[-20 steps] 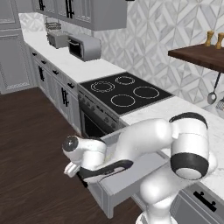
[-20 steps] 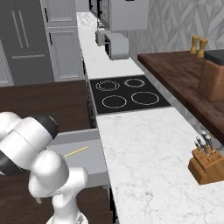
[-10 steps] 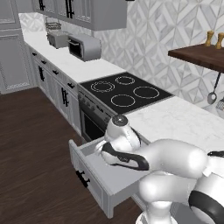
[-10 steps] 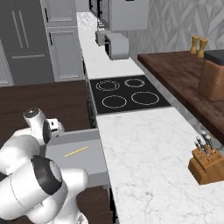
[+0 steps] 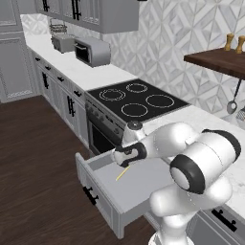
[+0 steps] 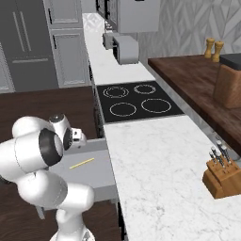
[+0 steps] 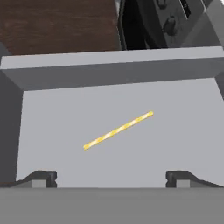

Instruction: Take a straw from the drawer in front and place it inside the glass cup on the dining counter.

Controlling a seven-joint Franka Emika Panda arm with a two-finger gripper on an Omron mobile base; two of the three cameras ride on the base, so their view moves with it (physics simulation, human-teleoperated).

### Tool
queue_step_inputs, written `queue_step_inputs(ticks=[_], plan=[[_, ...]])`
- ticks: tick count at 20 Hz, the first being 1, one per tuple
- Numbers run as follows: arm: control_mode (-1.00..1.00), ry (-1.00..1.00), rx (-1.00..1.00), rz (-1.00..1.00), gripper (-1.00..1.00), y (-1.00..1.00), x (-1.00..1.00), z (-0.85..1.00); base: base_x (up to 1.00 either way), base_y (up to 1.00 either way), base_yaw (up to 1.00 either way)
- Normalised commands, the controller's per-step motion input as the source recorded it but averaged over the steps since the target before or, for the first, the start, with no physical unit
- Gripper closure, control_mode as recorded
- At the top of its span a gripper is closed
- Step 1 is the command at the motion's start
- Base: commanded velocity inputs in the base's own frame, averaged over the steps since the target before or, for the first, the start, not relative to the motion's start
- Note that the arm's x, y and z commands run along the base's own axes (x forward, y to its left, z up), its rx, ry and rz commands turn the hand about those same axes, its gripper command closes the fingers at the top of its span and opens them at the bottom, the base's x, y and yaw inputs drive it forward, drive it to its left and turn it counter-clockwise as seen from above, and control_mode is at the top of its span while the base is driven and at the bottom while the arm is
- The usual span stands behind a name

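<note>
— Okay, step check: where are we?

— Pick phase, not grasped yet. The wide shallow light-grey drawer (image 5: 125, 189) is pulled out, and the thin yellow straw with faint pale stripes (image 7: 118, 130) lies flat on its floor, diagonal, touching no wall.

— Claw?

— The dark two-finger claw on the white arm (image 7: 111, 178) hangs above the drawer looking down. Its fingertips (image 7: 40, 178) stand wide apart and nothing sits between them. The straw is ahead of the tips, roughly centred between them, and below them.

— Same from the base cameras?

— Yes. Left base view has the claw (image 5: 127, 155) just over the straw (image 5: 121, 173), at the stove-side end of the drawer. Right base view has the straw (image 6: 81, 163) just beyond the wrist on the drawer floor (image 6: 94, 176).

— Next move?

— My guess: drop straight down, maybe roll the wrist so the fingers cross the stick instead of running along it, then close. It's thin and flat on the floor, so the tips need to go nearly to the bottom or it slips.

— Glass cup, dining counter?

— Can't place either from here. Carrying over comes after the lift.
</note>
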Motion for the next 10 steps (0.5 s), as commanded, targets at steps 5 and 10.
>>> queue_step_inputs(ticks=[5, 10], plan=[[-1.0, 0.14, 0.0, -0.23, -1.0, -0.19, 0.23, -0.45, 0.0, 0.0, 0.0], [-1.0, 0.12, 0.02, -0.14, -1.0, -0.23, 0.36, -0.55, 0.0, 0.0, 0.0]])
